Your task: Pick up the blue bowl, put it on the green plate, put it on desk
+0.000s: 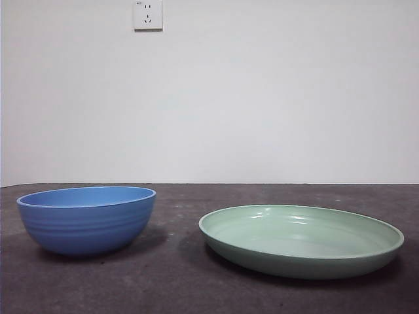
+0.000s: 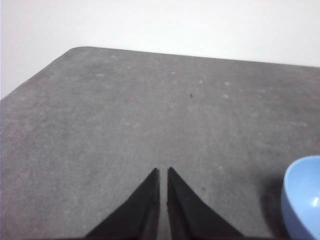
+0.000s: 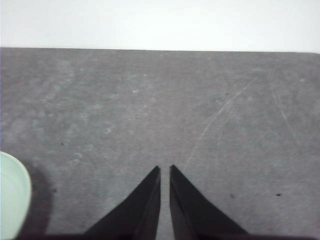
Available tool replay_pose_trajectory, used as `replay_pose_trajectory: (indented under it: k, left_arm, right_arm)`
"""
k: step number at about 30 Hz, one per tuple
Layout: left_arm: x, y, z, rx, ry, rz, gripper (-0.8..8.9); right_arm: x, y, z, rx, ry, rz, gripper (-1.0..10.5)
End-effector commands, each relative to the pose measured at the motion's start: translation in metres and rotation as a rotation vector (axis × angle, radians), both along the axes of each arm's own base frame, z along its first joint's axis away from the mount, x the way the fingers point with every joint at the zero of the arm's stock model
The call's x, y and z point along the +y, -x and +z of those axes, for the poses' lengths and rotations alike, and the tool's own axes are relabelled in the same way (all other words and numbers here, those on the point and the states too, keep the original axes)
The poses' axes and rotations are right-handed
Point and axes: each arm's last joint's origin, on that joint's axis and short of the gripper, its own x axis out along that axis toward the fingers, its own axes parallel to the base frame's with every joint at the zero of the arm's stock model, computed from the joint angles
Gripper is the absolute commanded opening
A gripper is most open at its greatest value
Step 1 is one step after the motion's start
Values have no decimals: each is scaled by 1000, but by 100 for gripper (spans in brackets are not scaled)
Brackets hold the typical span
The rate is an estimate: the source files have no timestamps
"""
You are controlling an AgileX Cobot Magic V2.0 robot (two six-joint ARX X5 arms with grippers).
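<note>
The blue bowl (image 1: 87,219) stands upright on the desk (image 1: 183,288) at the left of the front view. Beside it on the right, apart from it, lies the wide green plate (image 1: 301,239), with nothing in it. My left gripper (image 2: 163,171) is shut and holds nothing; a part of the blue bowl (image 2: 302,197) shows at the edge of its view. The right gripper (image 3: 165,168) is also shut on nothing, with a sliver of the green plate (image 3: 12,195) at its view's edge. Neither arm shows in the front view.
A white wall with a socket (image 1: 148,14) rises behind the desk. The desk's far edge (image 2: 200,56) and a rounded corner (image 2: 75,50) show in the left wrist view.
</note>
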Motion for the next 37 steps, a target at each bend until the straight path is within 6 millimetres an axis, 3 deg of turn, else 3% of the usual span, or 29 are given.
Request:
replay_pose_trajectory:
  k: [1, 8, 14, 21, 27, 37]
  left_arm:
    - [0, -1, 1, -31, 71, 10, 16]
    - [-2, 6, 34, -110, 180, -2, 17]
    - [-2, 17, 75, -53, 187, -7, 17]
    - [-6, 22, 129, 28, 191, -130, 17]
    - [-11, 7, 166, 102, 227, -304, 17]
    - [-20, -33, 194, 318, 322, -603, 19]
  right_arm:
    - [1, 0, 1, -13, -75, 21, 25]
    - [4, 5, 27, -75, -204, 124, 14]
    - [6, 16, 69, -90, -275, 186, 13]
    - [8, 26, 123, -11, -310, 215, 14]
    - [10, 19, 161, 103, -273, 282, 13]
    - [18, -14, 196, 325, -306, 581, 13]
